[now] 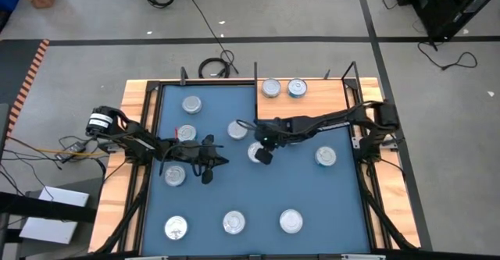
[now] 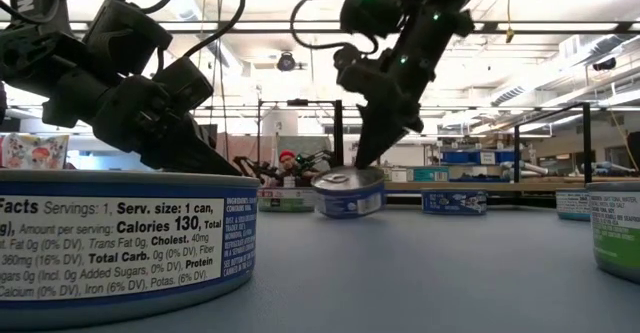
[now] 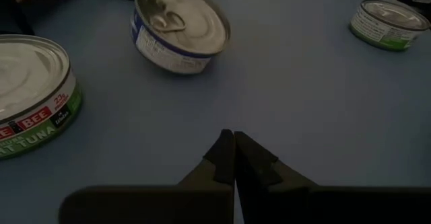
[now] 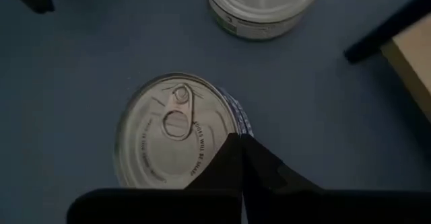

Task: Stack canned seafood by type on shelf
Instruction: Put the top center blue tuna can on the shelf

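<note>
Several round tins of canned seafood lie flat on the blue mat (image 1: 312, 190). Two more tins (image 1: 271, 88) (image 1: 297, 87) stand side by side on the light-brown wooden shelf (image 1: 336, 94) at the far right. Near the mat's middle, my right gripper (image 4: 240, 142) is shut on a blue-labelled tin (image 2: 348, 191) with a pull-tab lid. My left gripper (image 3: 234, 144) is shut and holds nothing, just above the mat left of the middle (image 1: 209, 172), pointing toward that tin (image 3: 178, 29). My right gripper pinches the rim of the tin's lid (image 4: 229, 126) between its two shut fingers, at the edge nearest the wrist. The fingers slant down from above (image 2: 372, 138). The tin is tilted, held side up; whether its low edge (image 3: 172, 66) rests on the mat I cannot tell.
A green-labelled tin (image 3: 27, 96) lies close beside my left gripper, another (image 1: 325, 157) toward the right. Three tins (image 1: 176, 228) (image 1: 233, 222) (image 1: 291, 221) line the near side. Dark frame posts (image 1: 353, 71) stand at the table's edges. A person (image 2: 290, 163) sits far behind.
</note>
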Robot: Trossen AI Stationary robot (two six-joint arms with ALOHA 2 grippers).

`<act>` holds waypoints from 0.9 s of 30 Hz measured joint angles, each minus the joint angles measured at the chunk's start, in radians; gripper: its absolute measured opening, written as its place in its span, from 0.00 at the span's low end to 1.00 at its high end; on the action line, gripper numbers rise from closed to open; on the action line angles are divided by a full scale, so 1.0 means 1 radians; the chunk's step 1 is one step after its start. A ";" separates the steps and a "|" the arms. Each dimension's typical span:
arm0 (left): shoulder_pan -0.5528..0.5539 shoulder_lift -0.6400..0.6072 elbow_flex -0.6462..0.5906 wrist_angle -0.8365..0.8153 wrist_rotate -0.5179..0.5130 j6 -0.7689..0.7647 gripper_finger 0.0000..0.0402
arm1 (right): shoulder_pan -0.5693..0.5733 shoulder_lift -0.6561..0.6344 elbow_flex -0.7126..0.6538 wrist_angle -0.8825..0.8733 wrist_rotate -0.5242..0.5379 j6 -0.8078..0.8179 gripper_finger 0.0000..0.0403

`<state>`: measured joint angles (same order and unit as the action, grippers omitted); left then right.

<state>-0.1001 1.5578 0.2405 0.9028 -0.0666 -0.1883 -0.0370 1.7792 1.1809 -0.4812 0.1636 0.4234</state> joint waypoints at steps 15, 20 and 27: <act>0.000 0.001 0.000 0.001 0.000 0.000 0.02 | 0.136 -0.104 0.003 -0.066 0.145 0.107 0.00; 0.000 0.001 0.000 0.004 0.000 0.000 0.02 | 0.185 -0.098 0.003 -0.088 0.174 0.032 0.03; 0.000 0.001 0.000 0.008 0.000 0.000 0.02 | 0.206 -0.063 0.004 -0.118 0.244 -0.203 0.21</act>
<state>-0.1001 1.5585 0.2406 0.9103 -0.0666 -0.1886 0.1686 1.7165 1.1847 -0.5995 0.4075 0.2201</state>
